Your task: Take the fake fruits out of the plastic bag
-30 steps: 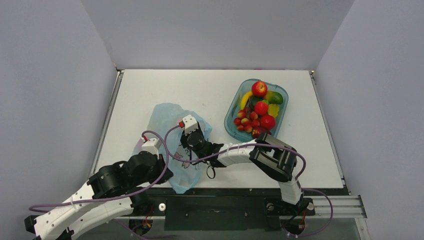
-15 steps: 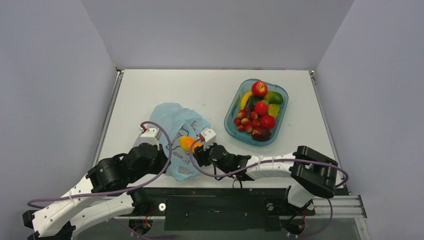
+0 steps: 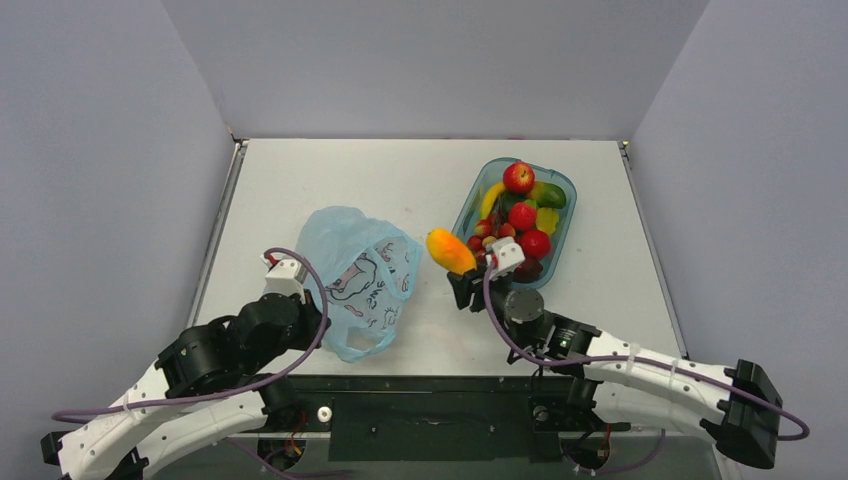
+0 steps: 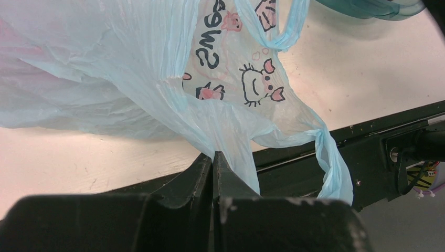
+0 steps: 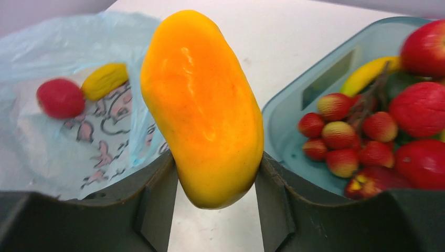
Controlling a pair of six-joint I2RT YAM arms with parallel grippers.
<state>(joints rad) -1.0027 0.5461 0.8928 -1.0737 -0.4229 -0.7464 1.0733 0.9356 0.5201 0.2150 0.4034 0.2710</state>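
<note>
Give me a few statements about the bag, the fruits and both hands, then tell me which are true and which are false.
1. The right hand grips an orange-yellow fruit. True.
2. The left hand is open, clear of the plastic bag. False: it is shut on a fold of the bag.
3. The bag is empty. False: a red fruit and a yellow fruit show through it.
4. The teal tub holds a strawberry cluster. True.
</note>
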